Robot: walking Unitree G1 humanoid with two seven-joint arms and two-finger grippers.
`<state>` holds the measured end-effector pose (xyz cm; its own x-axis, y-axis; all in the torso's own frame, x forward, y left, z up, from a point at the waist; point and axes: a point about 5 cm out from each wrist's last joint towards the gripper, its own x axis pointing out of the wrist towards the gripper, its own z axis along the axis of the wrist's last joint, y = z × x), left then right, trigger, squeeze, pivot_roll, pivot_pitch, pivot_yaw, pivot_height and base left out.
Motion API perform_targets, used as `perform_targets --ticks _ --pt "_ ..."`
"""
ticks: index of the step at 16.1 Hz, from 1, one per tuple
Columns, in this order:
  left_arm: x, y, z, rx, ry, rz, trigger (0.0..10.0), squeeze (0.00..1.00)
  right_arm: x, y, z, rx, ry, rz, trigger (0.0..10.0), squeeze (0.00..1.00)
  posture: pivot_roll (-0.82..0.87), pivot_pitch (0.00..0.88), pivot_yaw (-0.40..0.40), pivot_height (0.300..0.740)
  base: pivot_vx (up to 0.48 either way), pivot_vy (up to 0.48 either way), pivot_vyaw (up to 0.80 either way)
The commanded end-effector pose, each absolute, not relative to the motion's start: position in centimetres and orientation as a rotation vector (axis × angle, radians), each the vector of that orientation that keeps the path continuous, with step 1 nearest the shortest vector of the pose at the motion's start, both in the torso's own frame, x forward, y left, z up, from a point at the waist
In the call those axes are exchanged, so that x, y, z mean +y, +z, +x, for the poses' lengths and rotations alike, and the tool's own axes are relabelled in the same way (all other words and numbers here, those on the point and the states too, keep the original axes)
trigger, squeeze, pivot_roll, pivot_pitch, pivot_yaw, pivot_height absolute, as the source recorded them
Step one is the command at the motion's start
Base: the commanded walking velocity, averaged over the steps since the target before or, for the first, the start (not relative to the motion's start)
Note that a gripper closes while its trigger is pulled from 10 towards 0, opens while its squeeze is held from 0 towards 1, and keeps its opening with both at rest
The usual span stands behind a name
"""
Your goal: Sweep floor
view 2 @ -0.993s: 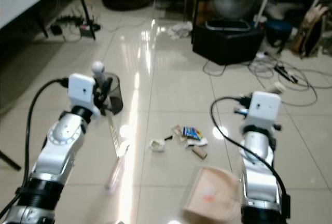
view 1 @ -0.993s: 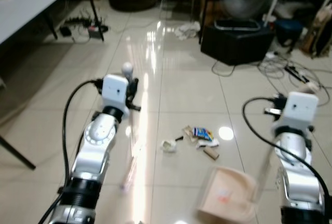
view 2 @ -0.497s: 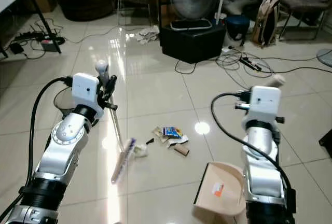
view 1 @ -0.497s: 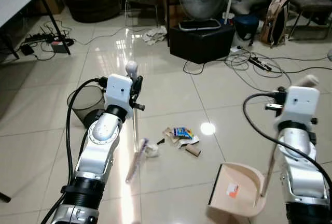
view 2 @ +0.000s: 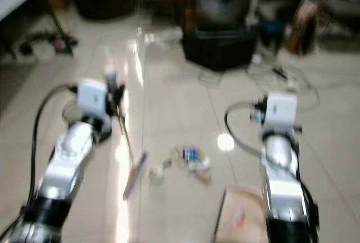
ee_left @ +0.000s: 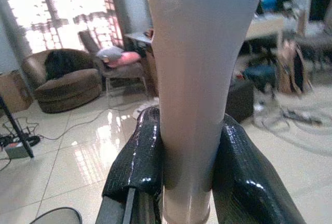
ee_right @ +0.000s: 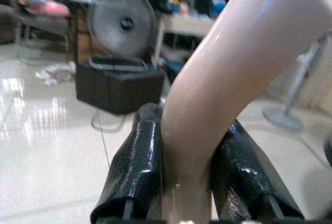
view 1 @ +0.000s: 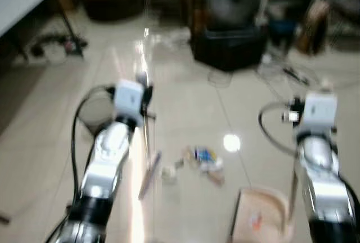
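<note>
A lived-in home room: brown armchair (ee_left: 65,79), fan (ee_right: 120,24), glossy tiled floor (ee_left: 88,164).

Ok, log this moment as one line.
left end effector: shut on broom handle | right end effector: shut on dustpan handle | litter: unswept

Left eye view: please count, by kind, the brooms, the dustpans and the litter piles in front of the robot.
broom: 1
dustpan: 1
litter pile: 1 (blurred, so its pieces cannot be counted)
Total: 3

Glossy tiled floor (view 1: 185,113), smooth broom handle (ee_left: 199,79)
</note>
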<state>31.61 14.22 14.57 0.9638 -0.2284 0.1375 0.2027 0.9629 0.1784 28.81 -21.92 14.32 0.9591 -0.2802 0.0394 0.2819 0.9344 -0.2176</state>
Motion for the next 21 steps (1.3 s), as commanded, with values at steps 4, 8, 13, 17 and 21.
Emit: perform_targets --ticks 4,8,13,17,21 --pt "15.4 15.3 31.9 -0.18 -0.187 0.217 10.0 0.0 -20.5 14.9 29.0 -0.067 -0.245 -0.169 10.0 0.0 -0.03 0.0 0.021 0.74 0.438 0.0 0.0" --pt "15.2 15.2 31.9 -0.178 -0.201 0.224 10.0 0.0 -20.0 14.6 28.9 -0.049 -0.194 -0.225 10.0 0.0 -0.03 0.0 0.023 0.74 0.441 0.0 0.2" --pt "15.3 14.8 31.6 -0.166 -0.206 0.228 10.0 0.0 -19.6 14.1 28.6 -0.052 -0.197 -0.167 10.0 0.0 -0.02 0.0 0.024 0.74 0.44 0.0 0.32" --pt "15.4 15.0 31.9 -0.163 -0.21 0.232 10.0 0.0 -19.5 14.1 28.8 -0.048 -0.194 -0.163 10.0 0.0 -0.02 0.005 0.036 0.74 0.441 0.0 0.0" --pt "15.1 14.3 32.0 -0.136 -0.278 0.207 10.0 0.0 -19.1 13.9 28.5 -0.052 -0.178 -0.121 10.0 0.0 -0.01 0.026 0.058 0.74 0.218 0.0 0.0"
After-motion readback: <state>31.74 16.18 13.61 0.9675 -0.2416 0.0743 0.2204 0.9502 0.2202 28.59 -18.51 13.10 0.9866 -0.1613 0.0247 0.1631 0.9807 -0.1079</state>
